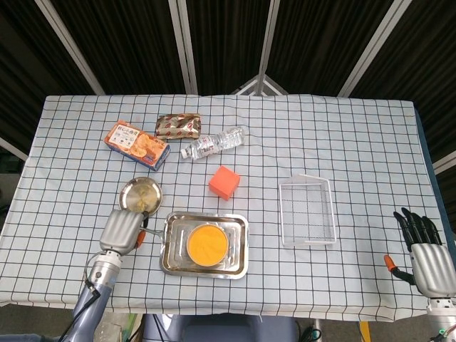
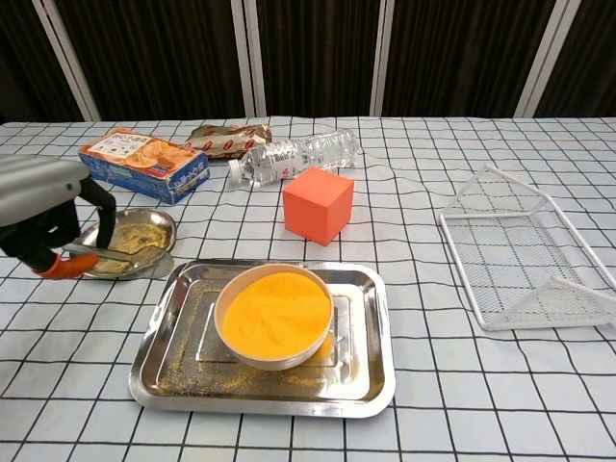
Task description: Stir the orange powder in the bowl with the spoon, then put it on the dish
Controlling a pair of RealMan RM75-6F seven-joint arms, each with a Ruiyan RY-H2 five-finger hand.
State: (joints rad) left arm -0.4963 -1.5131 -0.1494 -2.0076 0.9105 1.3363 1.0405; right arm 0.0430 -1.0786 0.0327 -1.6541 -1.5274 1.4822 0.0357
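Left hand (image 2: 43, 217) gripping spoon (image 2: 111, 255) near tray (image 2: 144, 223), right hand (image 1: 427, 249) released, fingers spread.

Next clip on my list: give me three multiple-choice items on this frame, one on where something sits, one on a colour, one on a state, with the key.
1. Where does the bowl of powder sit?
A. In the steel tray
B. In the wire basket
C. On the small round dish

2. What colour is the cube behind the tray?
A. Blue
B. Orange
C. Green

3. What is the left hand doing?
A. Resting flat and empty on the cloth
B. Holding the spoon
C. Gripping the water bottle

Key: 1 A, the bowl stands inside the steel tray, apart from the wire basket. 2 B, the cube is plainly orange. 3 B, the fingers hold the spoon by its handle, with its head near the steel tray's left edge; the water bottle lies untouched at the back.
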